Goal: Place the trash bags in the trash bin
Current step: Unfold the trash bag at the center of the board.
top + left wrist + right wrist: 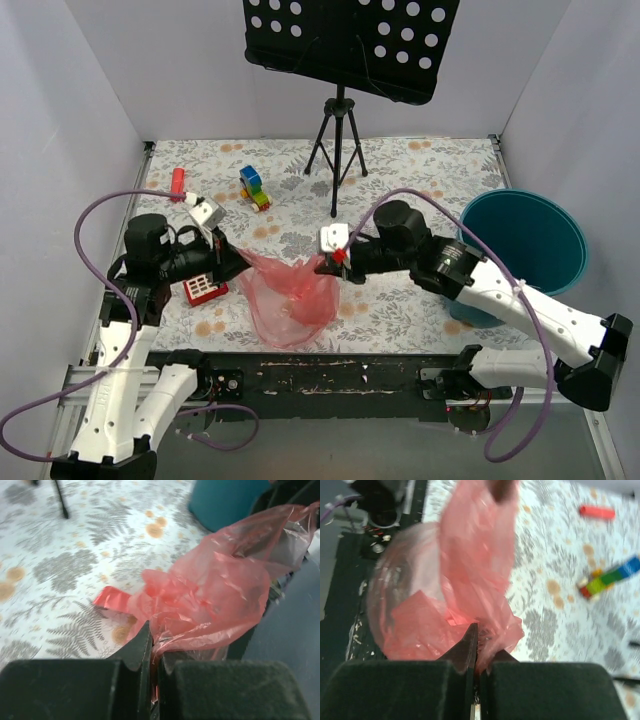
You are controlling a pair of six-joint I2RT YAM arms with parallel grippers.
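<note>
A thin red-pink trash bag point(288, 295) hangs stretched between my two grippers above the near part of the table. My left gripper point(240, 262) is shut on the bag's left edge, with crinkled film point(210, 595) bunched at its fingertips. On the bag's right edge my right gripper point(328, 264) is shut too, the film point(470, 580) billowing in front of it. The teal trash bin point(530, 245) stands at the right side of the table, behind my right arm, and its wall point(225, 500) shows in the left wrist view.
A small red block with white squares point(205, 290) lies under my left arm. A red cylinder point(178, 181) and a coloured brick stack point(254, 188) sit at the back left. A black tripod stand point(338, 150) rises at the back centre.
</note>
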